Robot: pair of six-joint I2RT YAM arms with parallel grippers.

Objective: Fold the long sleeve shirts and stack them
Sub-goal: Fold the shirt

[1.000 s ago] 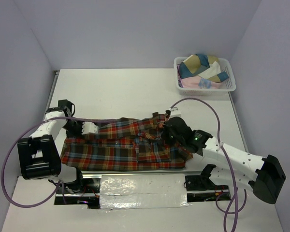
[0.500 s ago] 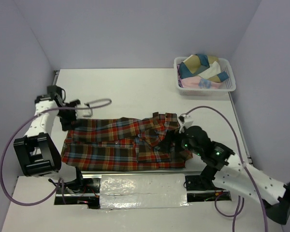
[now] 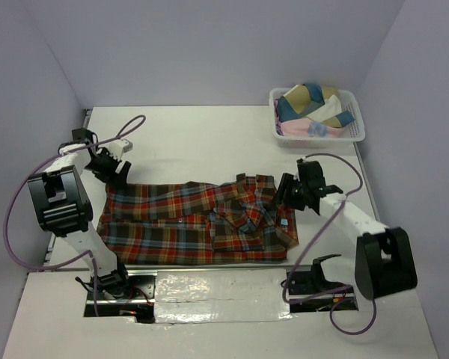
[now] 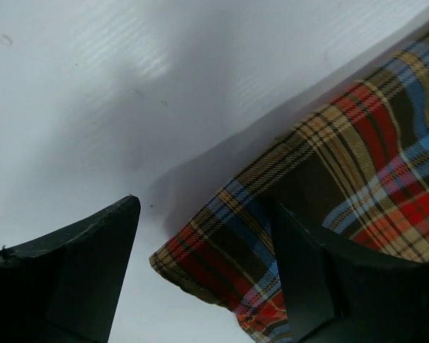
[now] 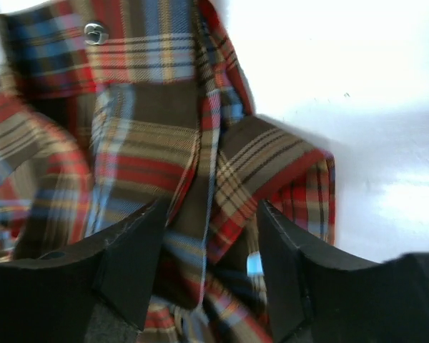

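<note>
at the near edge of the table (image 3: 209,134), between the two arm bases, a shiny silver strip (image 3: 217,288) lies flat. just behind it is the plaid shirt (image 3: 179,224), spread over the near half of the table with its long side going left to right. the check is red-orange, brown and blue. most of the shirt lies rather smooth, but the collar part at the right end is bunched and folded over itself. the right wrist view shows one small metal button (image 5: 94,32) on the cloth.

the right gripper (image 3: 288,193) is over the right end of the shirt, by the collar. its fingers (image 5: 129,250) stand partly apart and the plaid cloth shows below the gap; i see nothing pinched between them. the left gripper (image 3: 114,167) is at the far left corner of the shirt. its jaws are wide apart with nothing in their hold. the shirt corner lies on the table under the gap, and the right finger hides part of it, so i cannot tell if they touch. a purple cable (image 3: 131,123) loops over the table behind this gripper.

in the far right corner stands the white slotted basket (image 3: 314,140), well apart from the shirt. it is filled above its rim with folded cloths (image 3: 310,105) in teal, beige, white and pink.
</note>
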